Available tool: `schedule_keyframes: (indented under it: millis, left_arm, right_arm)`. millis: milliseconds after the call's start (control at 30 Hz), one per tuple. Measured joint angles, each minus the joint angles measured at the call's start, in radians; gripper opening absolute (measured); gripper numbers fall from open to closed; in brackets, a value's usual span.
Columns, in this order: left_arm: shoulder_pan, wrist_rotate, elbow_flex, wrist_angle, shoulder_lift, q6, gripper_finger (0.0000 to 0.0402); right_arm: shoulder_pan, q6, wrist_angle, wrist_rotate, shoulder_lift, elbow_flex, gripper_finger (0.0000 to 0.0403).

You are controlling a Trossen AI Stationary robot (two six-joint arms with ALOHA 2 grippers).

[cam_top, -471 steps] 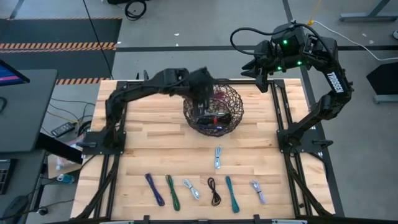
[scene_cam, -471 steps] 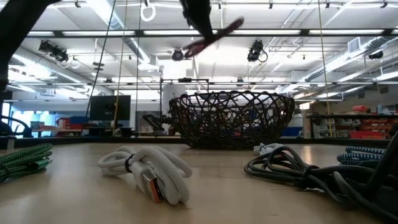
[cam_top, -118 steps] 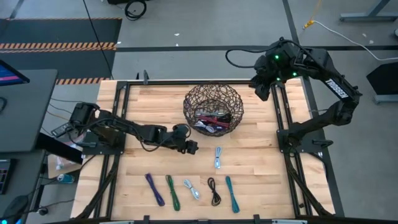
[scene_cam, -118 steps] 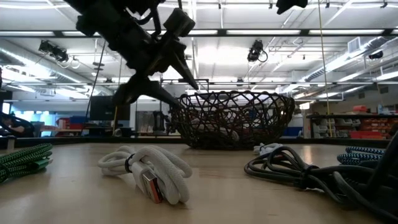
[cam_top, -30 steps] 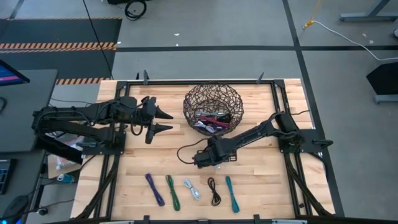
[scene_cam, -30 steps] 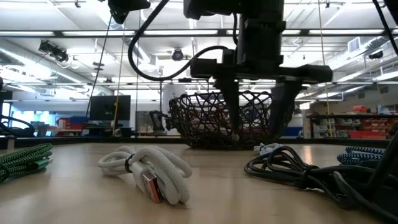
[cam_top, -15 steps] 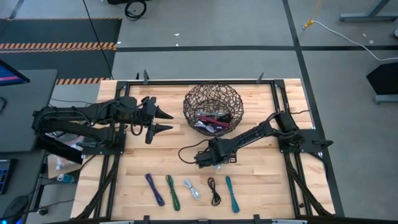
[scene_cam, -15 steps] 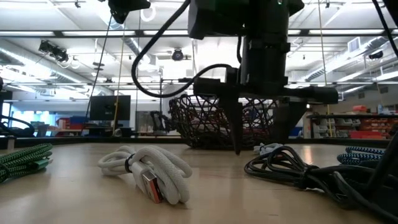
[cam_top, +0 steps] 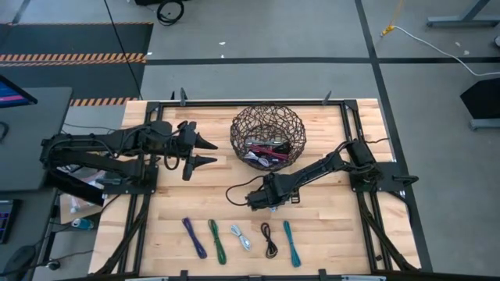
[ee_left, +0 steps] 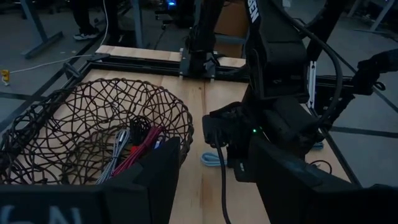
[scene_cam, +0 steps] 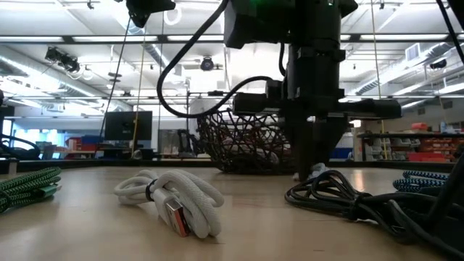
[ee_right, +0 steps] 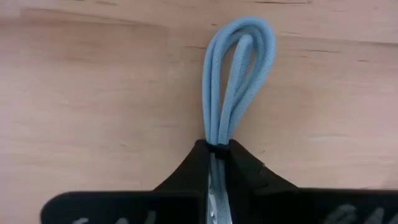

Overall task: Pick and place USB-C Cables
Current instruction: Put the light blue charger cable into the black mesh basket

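A light blue USB-C cable bundle (ee_right: 236, 81) lies on the wooden table in front of the wire basket (cam_top: 268, 138). My right gripper (ee_right: 219, 163) stands over it, pointing down, shut on it; in the high view the gripper (cam_top: 273, 199) hides the bundle. In the basket lie several cables (ee_left: 134, 146). Purple (cam_top: 194, 236), green (cam_top: 216, 239), white (cam_top: 241, 236), black (cam_top: 269, 238) and teal (cam_top: 291, 242) bundles lie in a row near the table's front edge. My left gripper (cam_top: 205, 152) hangs open above the table's left part, left of the basket. My right gripper pinches the light blue bundle between its two fingers at the dark tie band (ee_right: 217, 147), about midway along it. The fingers come from above, pointing down, and lie across the bundle. Its looped end (ee_right: 244, 37) sticks out past the fingers and lies on the table.
The basket stands at the table's far middle, close behind my right gripper. Black frame rails (cam_top: 355, 179) run along the table's left and right sides. In the low view a white bundle (scene_cam: 177, 199) and a black one (scene_cam: 341, 199) lie nearest the camera.
My right gripper has sunk a long way toward the table over the light blue bundle and has shut on it; its fingers stood wide apart half a second ago. The bundle lies where it was.
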Motion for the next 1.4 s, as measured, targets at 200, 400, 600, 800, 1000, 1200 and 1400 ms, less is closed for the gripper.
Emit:
schedule_keyframes:
  millis: [200,400,600,800,1000,1200,1400]
  left_arm:
    - [0.000,0.000,0.000,0.000,0.000,0.000,0.0201]
    - [0.000,0.000,0.000,0.000,0.000,0.000,0.0201]
    - [0.000,0.000,0.000,-0.002,0.000,0.007,0.0201]
    - [0.001,0.000,0.000,-0.007,0.000,0.048,0.0201]
    - [0.002,0.000,0.000,-0.020,0.000,0.050,0.0201]
    - [0.016,-0.004,0.000,-0.023,0.000,0.025,0.0201]
    - [0.046,-0.004,0.000,-0.024,0.000,-0.069,0.0201]
  right_arm:
    - [0.000,-0.165,0.020,-0.024,0.010,0.115,0.0029]
    - [-0.014,-0.481,-0.038,0.003,0.009,0.402,0.0029]
    - [-0.050,-0.783,-0.434,0.134,0.005,0.777,0.0029]
    - [-0.153,-1.003,-0.684,0.197,-0.110,0.797,0.0029]
    - [-0.294,-1.266,-0.681,0.134,-0.193,0.747,0.0029]
    - [-0.438,-1.540,-0.680,-0.017,-0.198,0.745,0.0029]
    - [-0.529,-1.804,-0.675,-0.171,-0.171,0.707,0.0029]
